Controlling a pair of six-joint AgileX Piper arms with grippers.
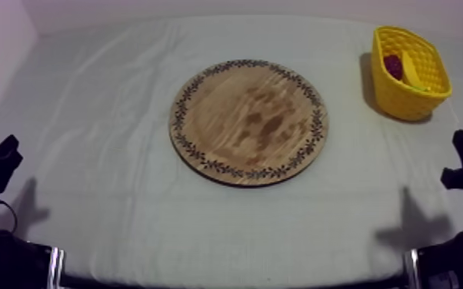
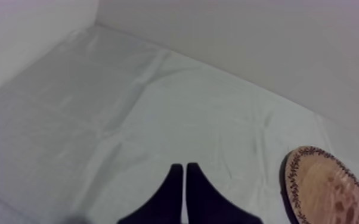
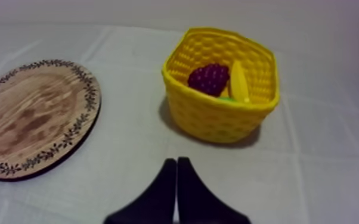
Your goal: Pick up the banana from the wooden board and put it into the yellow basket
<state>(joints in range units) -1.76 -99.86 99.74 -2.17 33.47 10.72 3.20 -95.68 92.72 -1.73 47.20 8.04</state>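
The banana [image 3: 240, 80] is seen inside the yellow basket [image 3: 217, 116], propped on end just beside the bunch of grapes [image 3: 209, 78]. In the top view the basket stands at the far right of the worktop [image 1: 111, 115], well apart from the wooden board [image 1: 250, 123], on which nothing is carried. The task is therefore judged to be done: the placing step looks complete and no carrying is in hand.

The left claw [image 2: 184, 168] is held low over bare cloth, its fingers pressed together as a narrow wedge with nothing between them, and the board's rim is off to one side. The right claw [image 3: 176, 161] is likewise closed on nothing, hovering in front of the basket and clear of it.

No further grasp is thought to be called for; parking the arms at the near edge of the worktop would be all that is required. A sliver of green is glimpsed under the banana, too little to be named. Nothing is found standing in the way between board and basket
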